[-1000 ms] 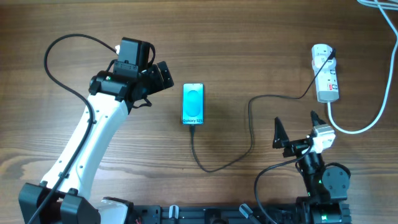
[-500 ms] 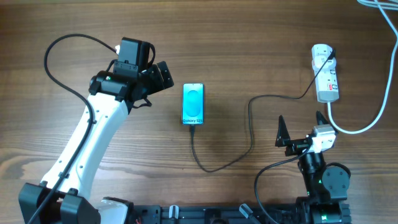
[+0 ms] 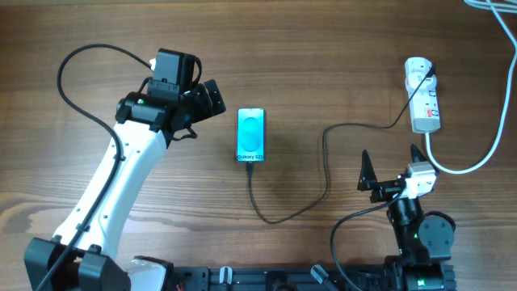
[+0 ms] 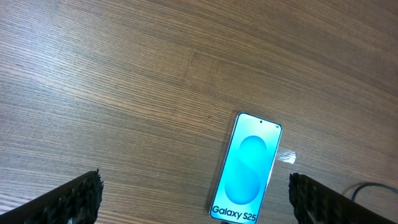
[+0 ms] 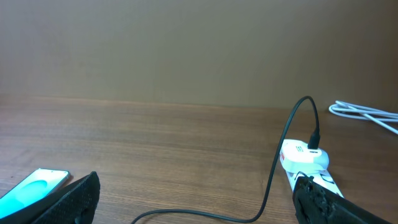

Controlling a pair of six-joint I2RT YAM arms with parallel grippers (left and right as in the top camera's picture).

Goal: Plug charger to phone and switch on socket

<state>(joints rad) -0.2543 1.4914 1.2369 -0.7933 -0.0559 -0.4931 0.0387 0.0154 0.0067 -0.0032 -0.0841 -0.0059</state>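
Note:
The phone [image 3: 250,135] lies flat mid-table, cyan screen up, with the black text at its near end; it also shows in the left wrist view [image 4: 247,169] and the right wrist view [image 5: 34,185]. The thin dark charger cable [image 3: 325,166] runs from the phone's near end in a loop to its black plug in the white socket [image 3: 423,95], which also shows in the right wrist view [image 5: 305,157]. My left gripper [image 3: 212,99] is open and empty, just left of the phone. My right gripper [image 3: 390,164] is open and empty, near the front edge below the socket.
The socket's thick white cord [image 3: 485,158] loops along the table's right side and off the far right corner. The left arm's own black cable [image 3: 81,89] arcs over the left of the table.
The right gripper shifted slightly right and toward the front between the earliest frame and now. The left arm, phone and cable have not moved.

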